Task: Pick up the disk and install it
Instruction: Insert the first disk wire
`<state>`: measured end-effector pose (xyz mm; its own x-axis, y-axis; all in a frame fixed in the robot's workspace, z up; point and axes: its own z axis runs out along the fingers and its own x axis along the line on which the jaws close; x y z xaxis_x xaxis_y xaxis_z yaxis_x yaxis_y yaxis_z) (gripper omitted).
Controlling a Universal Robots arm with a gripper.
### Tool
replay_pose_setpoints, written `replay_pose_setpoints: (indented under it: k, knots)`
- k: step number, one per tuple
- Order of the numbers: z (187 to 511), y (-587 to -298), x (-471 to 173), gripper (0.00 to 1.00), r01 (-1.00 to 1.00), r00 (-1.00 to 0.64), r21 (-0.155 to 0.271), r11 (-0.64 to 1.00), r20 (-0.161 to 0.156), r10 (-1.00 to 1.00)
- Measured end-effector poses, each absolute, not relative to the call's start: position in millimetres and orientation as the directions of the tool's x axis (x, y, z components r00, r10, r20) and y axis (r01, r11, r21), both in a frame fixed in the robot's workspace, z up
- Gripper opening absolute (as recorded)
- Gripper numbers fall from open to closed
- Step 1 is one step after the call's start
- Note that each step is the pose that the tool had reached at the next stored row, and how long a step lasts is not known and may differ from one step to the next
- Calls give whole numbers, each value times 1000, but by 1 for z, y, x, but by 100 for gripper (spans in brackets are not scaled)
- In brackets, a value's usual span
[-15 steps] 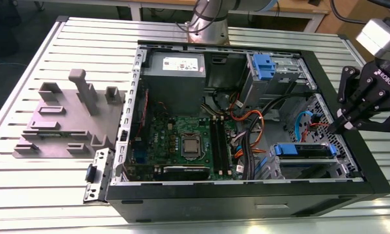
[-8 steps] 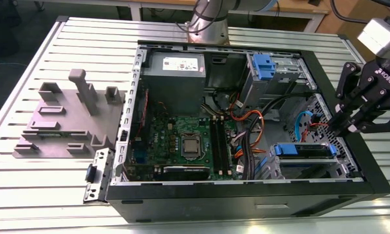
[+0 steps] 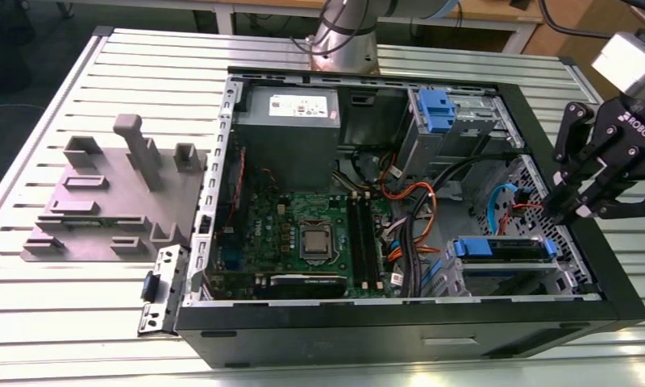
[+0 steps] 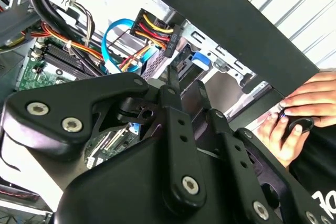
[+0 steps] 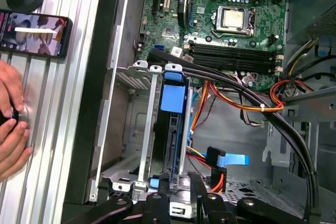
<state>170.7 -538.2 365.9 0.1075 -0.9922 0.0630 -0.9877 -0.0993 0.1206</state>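
The disk (image 3: pixel 502 248) sits on edge in the drive cage at the front corner of the open computer case (image 3: pixel 409 326), on the exterior view's right, its blue side frame facing up. In the first wrist view the disk (image 5: pixel 171 129) stands between the cage's metal rails with its blue tab showing. My gripper (image 3: pixel 568 214) hangs above and to the right of the disk, over the case wall, clear of it. In the first wrist view my gripper (image 5: pixel 178 195) is open by a narrow gap with nothing between its fingers (image 5: pixel 156 201). The second wrist view has my gripper (image 4: pixel 185 85) over the cage.
A grey power supply box (image 3: pixel 290 121) and a small blue bracket (image 3: pixel 435 109) sit at the case's back. Orange, red and blue cables (image 5: pixel 231 98) run beside the cage. A person's hands (image 5: pixel 10 129) and a phone (image 5: pixel 34 34) rest on the slatted table outside the case. A grey fixture (image 3: pixel 107 201) lies left.
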Motion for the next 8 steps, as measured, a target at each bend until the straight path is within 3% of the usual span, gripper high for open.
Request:
replay_pose_setpoints:
  k: [8]
  knots:
    - [364, -528, 172, 30, -987, 114, 121, -106, 64, -991]
